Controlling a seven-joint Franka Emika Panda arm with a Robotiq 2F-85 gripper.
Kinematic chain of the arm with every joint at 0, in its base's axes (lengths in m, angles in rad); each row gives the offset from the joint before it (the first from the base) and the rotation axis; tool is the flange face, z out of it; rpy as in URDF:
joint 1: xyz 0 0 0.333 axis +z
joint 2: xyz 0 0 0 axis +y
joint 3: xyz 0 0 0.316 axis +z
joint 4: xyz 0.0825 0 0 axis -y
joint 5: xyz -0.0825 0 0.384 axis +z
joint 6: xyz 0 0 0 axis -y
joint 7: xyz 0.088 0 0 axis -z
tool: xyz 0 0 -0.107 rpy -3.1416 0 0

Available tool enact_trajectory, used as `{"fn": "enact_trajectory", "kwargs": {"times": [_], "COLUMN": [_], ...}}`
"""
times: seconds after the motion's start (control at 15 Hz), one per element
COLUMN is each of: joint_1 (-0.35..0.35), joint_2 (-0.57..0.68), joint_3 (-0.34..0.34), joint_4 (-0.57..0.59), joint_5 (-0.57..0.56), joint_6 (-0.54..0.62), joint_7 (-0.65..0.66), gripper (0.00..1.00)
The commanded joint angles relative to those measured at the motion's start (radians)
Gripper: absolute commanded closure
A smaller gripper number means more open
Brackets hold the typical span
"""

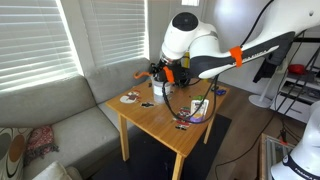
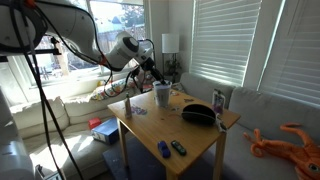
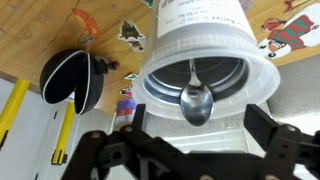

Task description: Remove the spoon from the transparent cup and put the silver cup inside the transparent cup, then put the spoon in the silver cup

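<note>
- At the far left of the wrist view, a black round case point(image 3: 68, 78) lies on the wooden table point(image 3: 22, 45), well apart from the cups and out of the way.
- In the middle, the transparent cup point(image 3: 205, 40) stands upright with the silver cup point(image 3: 158, 88) nested inside it. The spoon point(image 3: 197, 102) rests in the silver cup, its bowl apparently leaning at the near rim.
- The gripper point(image 3: 190, 165) hangs directly above, jaws spread wide and holding nothing.
- All three placings look done, so the step in hand is a clean retreat: lift straight up with the jaws kept wide.
- To the right, one finger point(image 3: 283, 150) sits near the cup's rim, so any sideways drift could clip it or tip the spoon.
</note>
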Motion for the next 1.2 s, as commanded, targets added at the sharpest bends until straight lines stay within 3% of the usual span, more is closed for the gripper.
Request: {"fn": "enact_trajectory", "kwargs": {"times": [0.0,0.27,0.53,1.0,1.07,1.13], "joint_1": [-0.010,-0.026,-0.059,-0.108,-0.109,-0.112], "joint_2": [-0.038,-0.086,-0.126,-0.125,-0.137,-0.137], "joint_3": [0.004,-0.001,-0.028,-0.054,-0.042,-0.043], "joint_4": [0.037,0.076,0.147,0.260,0.212,0.218], "joint_5": [0.138,0.367,0.516,0.608,0.546,0.551], "joint_6": [-0.012,-0.058,-0.186,-0.361,-0.296,-0.305], "joint_7": [-0.078,-0.360,-0.652,-0.881,-0.813,-0.822], "gripper": [0.00,0.00,0.00,0.00,0.00,0.00]}}
